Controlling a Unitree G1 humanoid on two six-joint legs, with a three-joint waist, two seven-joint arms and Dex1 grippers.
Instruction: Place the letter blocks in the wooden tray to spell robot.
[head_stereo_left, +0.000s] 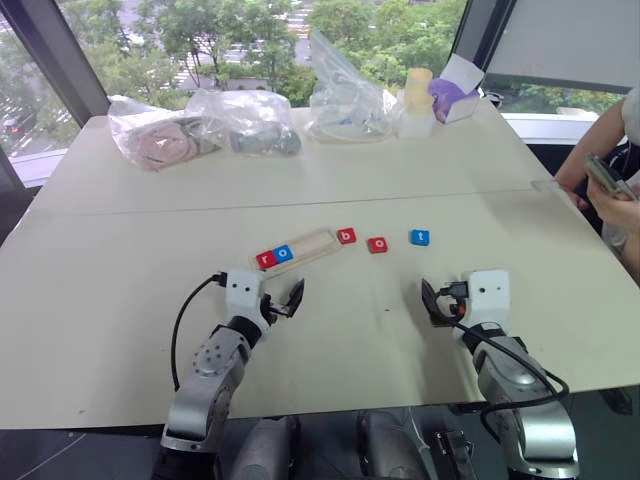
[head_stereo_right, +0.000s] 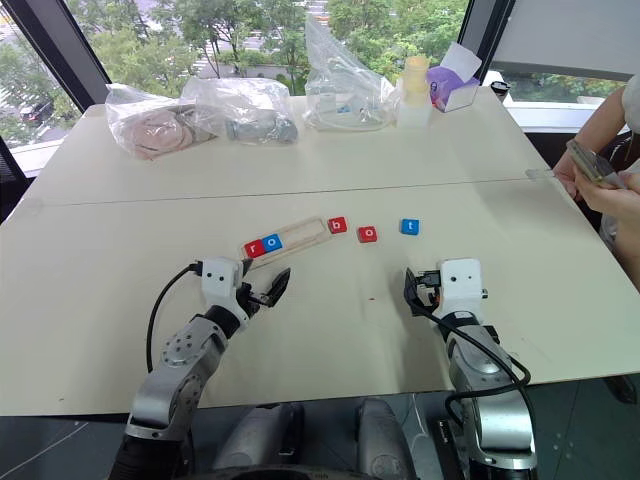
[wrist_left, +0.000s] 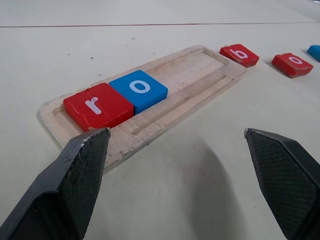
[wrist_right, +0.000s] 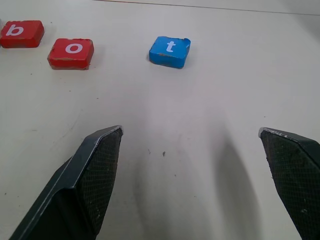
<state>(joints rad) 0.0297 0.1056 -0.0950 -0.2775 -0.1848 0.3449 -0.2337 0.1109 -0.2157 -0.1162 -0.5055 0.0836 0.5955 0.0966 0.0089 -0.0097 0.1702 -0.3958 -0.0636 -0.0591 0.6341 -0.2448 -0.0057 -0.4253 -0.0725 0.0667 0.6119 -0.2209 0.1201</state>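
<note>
While the wooden tray (head_stereo_left: 300, 250) already holds the red r block (wrist_left: 97, 106) and blue o block (wrist_left: 138, 89) at its left end, I count three slots unfilled. The red b block (head_stereo_left: 346, 236) lies just off the tray's right end, the red o block (head_stereo_left: 377, 244) and blue t block (head_stereo_left: 419, 237) further right on the worktop (head_stereo_left: 130, 330). The left gripper (head_stereo_left: 283, 304) and right gripper (head_stereo_left: 433, 302) both hover with fingers spread apart, empty.

Pale unvarnished wooden tray (wrist_left: 200, 75) with grooved, slightly rough grain, matt painted red and blue letter blocks (wrist_left: 116, 97) inside it, chipped-edged blue t block (wrist_right: 170, 51) beyond it, smooth matt cream table (head_stereo_left: 130, 270), crinkled glossy clear plastic bags (head_stereo_left: 345, 95) behind the tray, black cross-hatched finger pads (wrist_right: 100, 172).
</note>
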